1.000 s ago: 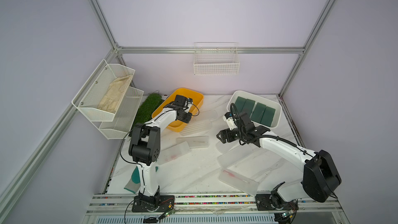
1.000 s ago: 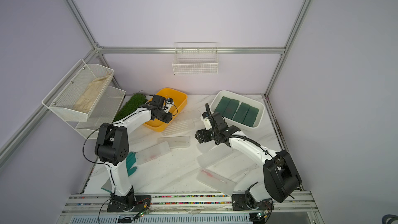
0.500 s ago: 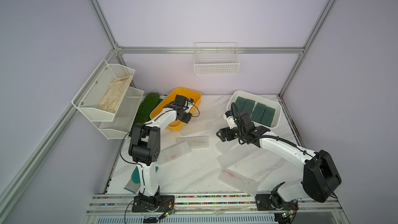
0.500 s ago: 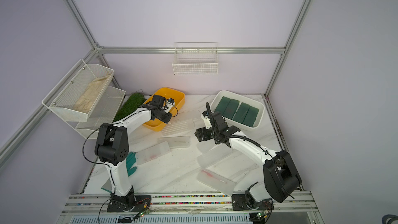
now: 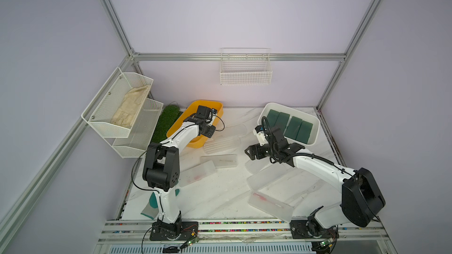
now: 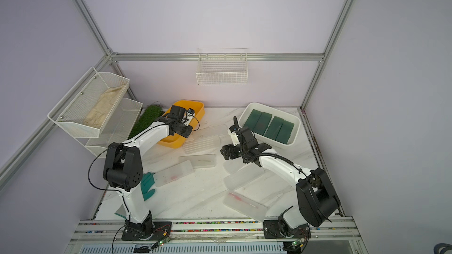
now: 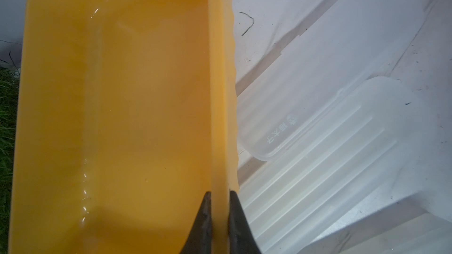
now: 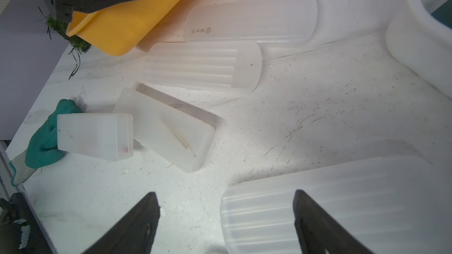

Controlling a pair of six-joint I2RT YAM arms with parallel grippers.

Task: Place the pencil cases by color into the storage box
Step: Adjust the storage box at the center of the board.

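Note:
My left gripper (image 7: 219, 193) is shut on the right-hand rim of the empty yellow storage box (image 7: 122, 118), one finger inside the wall and one outside; both top views show it at that box (image 5: 195, 120). Four dark green pencil cases (image 5: 289, 124) lie side by side in the white storage box (image 5: 276, 105). Several frosted clear pencil cases lie loose on the table, among them a ribbed one (image 5: 221, 144) beside the yellow box. My right gripper (image 8: 225, 193) hangs open over the table. The end of another ribbed clear case (image 8: 342, 204) lies below it.
A teal glove (image 6: 146, 186) lies at the table's left front, touching a clear case (image 8: 95, 138). A green grass mat (image 5: 166, 120) sits to the left of the yellow box. White wire racks (image 5: 122, 108) hang on the left wall and a wire basket (image 5: 245, 69) on the back wall.
My left gripper's jaws have closed onto the yellow box's rim. The right arm and the loose cases have not visibly moved.

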